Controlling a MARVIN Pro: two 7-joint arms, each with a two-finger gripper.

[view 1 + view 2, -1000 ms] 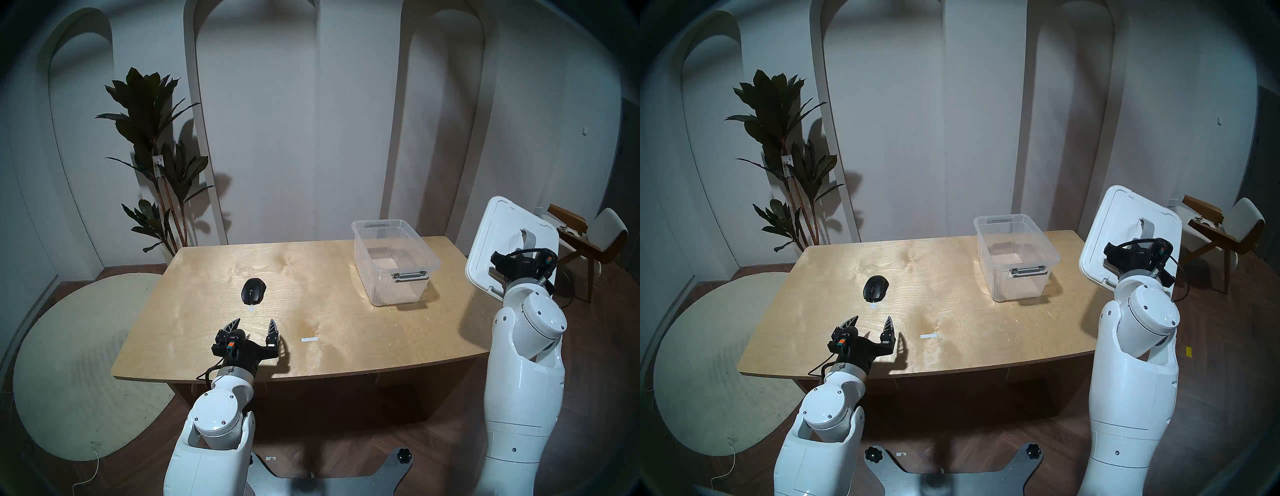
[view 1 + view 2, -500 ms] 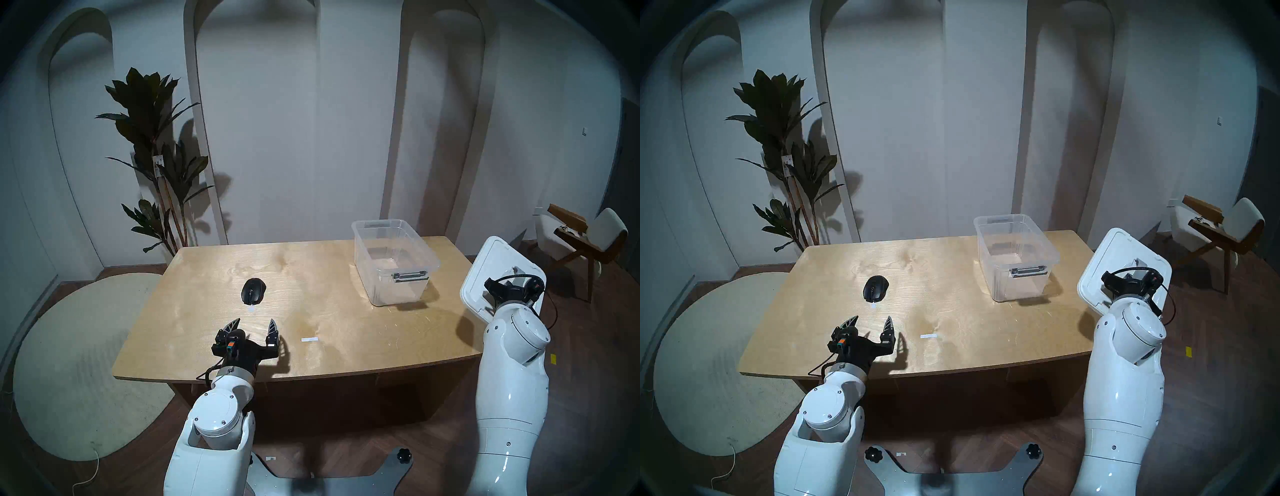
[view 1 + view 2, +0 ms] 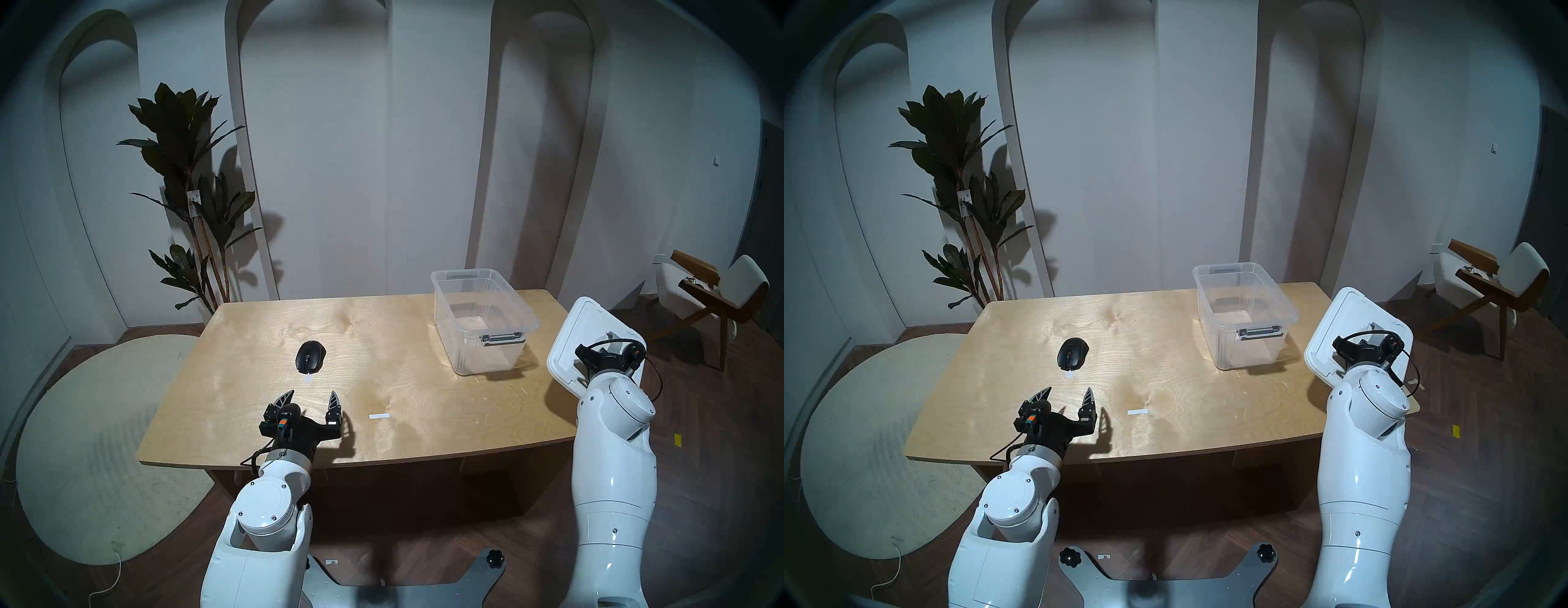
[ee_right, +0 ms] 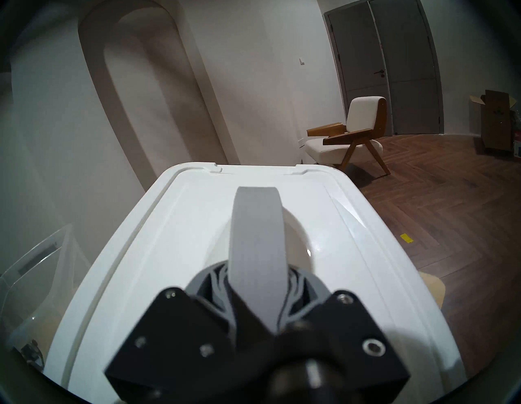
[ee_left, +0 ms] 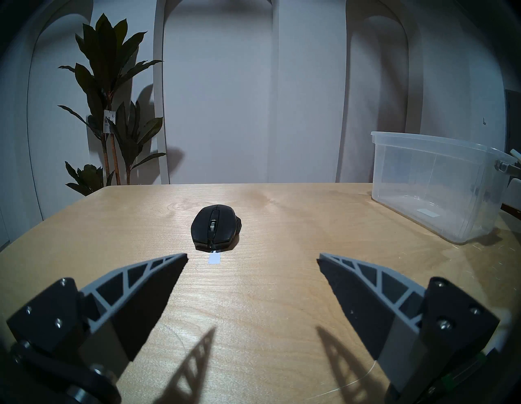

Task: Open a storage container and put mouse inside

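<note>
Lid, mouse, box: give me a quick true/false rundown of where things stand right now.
1. The lid sits on the storage container. False: the box is open, and the right gripper holds the lid off to its right.
2. The right gripper is shut on the lid's grey strap handle. True.
3. The mouse is inside the storage container. False: it lies on the table, apart from the box.
4. The left gripper is open and holds nothing. True.
5. The left gripper touches the mouse. False: bare table shows between them in the left wrist view.
</note>
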